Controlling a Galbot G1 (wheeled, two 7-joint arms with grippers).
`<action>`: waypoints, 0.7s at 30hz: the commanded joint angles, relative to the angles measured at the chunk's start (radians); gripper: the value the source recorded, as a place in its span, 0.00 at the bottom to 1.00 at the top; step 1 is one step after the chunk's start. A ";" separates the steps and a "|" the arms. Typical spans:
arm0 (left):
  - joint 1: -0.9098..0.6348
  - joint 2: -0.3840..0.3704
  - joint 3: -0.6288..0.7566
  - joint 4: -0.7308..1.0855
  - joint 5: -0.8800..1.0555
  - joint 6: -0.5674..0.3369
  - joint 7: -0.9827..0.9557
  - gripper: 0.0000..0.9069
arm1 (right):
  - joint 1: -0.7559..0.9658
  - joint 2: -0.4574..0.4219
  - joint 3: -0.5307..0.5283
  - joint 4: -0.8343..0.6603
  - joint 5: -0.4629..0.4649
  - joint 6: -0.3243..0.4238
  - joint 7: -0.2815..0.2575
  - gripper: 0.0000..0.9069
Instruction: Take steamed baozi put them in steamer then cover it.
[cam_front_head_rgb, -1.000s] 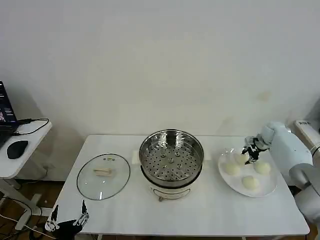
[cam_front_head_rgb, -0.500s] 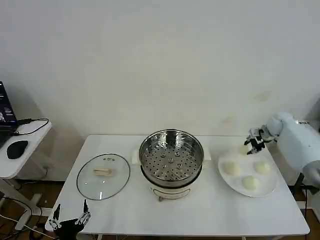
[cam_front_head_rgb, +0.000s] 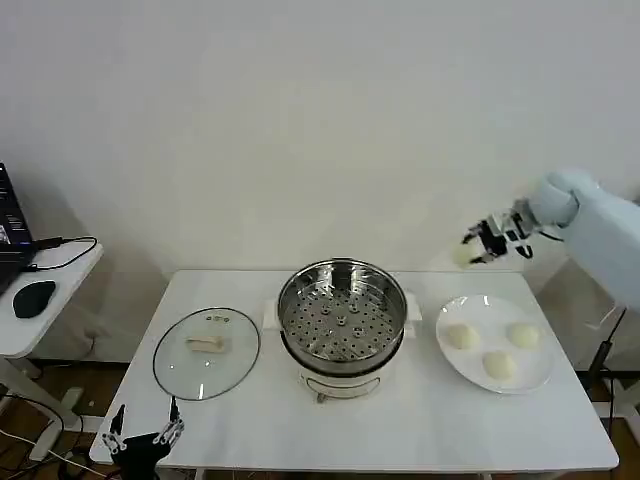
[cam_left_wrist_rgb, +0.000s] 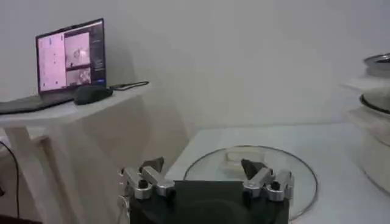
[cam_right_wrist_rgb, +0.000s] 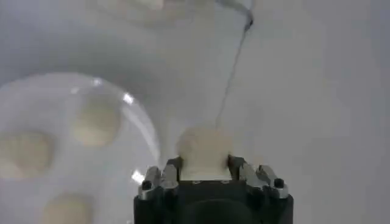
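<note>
Bun (cam_front_head_rgb: 463, 254), round and cream-white, sits clamped in our right tool (cam_front_head_rgb: 478, 246) above the plate (cam_front_head_rgb: 535, 372); left tool (cam_front_head_rgb: 143, 432) spread wide by the desk (cam_front_head_rgb: 420, 420) edge.

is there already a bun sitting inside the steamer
No, the steamer shows a bare perforated tray, three baozi lie on the plate, and the right gripper holds one bun.
</note>
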 joint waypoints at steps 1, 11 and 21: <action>-0.016 0.000 0.000 0.002 -0.002 0.006 0.000 1.00 | 0.212 0.059 -0.209 0.170 0.144 -0.013 0.004 0.58; -0.026 -0.003 -0.015 -0.004 -0.006 0.007 0.001 1.00 | 0.223 0.250 -0.291 0.179 0.184 0.029 0.028 0.58; -0.019 -0.002 -0.039 -0.024 -0.014 0.010 0.002 1.00 | 0.192 0.325 -0.399 0.208 0.126 0.148 0.118 0.58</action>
